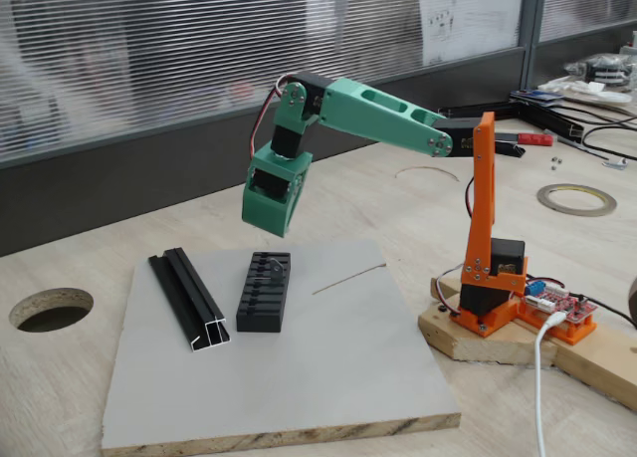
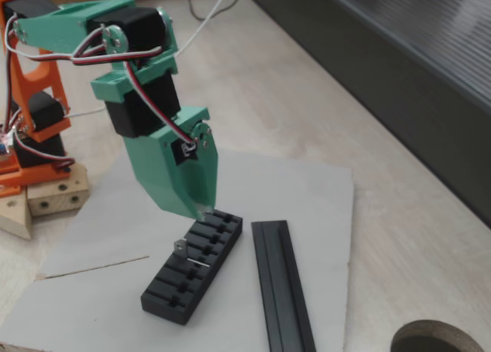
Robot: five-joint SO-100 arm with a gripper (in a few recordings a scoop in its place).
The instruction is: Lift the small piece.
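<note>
Office bench setting: wooden table (image 1: 328,193) with a grey board (image 1: 328,357) on it, slatted blinds behind. Green hand (image 2: 201,212) hanging tip-down over the far end of the black ribbed block (image 2: 193,266), tips close above it, contact not clear. Small piece (image 2: 179,248) sitting on top of the block, standing up from the ribs, just below and to the side of the tips in the close fixed view; in the wide fixed view visible as a pale speck (image 1: 263,267) on the block, directly under the hand (image 1: 271,228). Long black rail (image 2: 282,287) lying at an angle beside the block, farther from the hand than the piece, apart from both.

Risks, as judged:
- Piece tiny and perched on ribs: a slightly off descent likely knocks it over or drops it into a groove, out of reach of the tips.
- Tips currently offset from the piece toward the block's end: closing here grabs nothing, or catches a rib.
- Pressing down on the block could tilt or shove it and shake the piece off.
- Thin metal may slip or twist out when pinched.

Hand state: fingers look pressed together or nearly so, no clear gap seen; cannot tell for certain. Holding nothing.
</note>
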